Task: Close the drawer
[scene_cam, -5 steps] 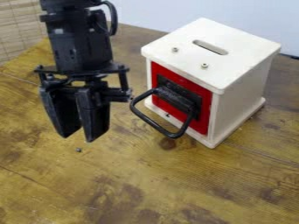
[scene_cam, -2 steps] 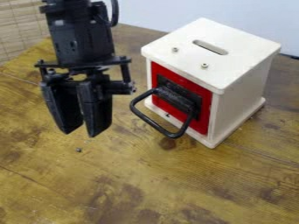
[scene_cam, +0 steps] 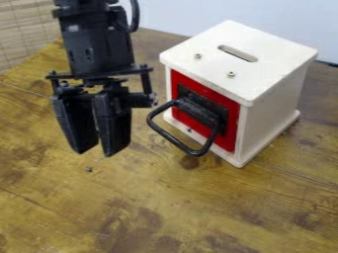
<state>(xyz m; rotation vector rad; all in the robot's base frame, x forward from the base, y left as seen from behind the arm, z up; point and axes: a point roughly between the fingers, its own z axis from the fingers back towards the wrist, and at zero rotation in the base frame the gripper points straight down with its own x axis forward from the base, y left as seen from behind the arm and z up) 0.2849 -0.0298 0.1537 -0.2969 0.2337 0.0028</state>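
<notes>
Overhead, black end effector (scene_cam: 99, 126) pointing down, fingers seemingly parted, beside red-fronted drawer (scene_cam: 205, 113)

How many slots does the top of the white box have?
1. The slot is in the white box's top, between the two small screws and the back edge. No part of the top is hidden.

Red-fronted drawer with a black loop handle (scene_cam: 204, 113), in a white cube box
It sits in the box's side with its red face about flush with the white edges, so it looks shut. A dark inset fills the middle, and the large rounded handle sticks out from it, tilted downward above the wooden desk.
</notes>
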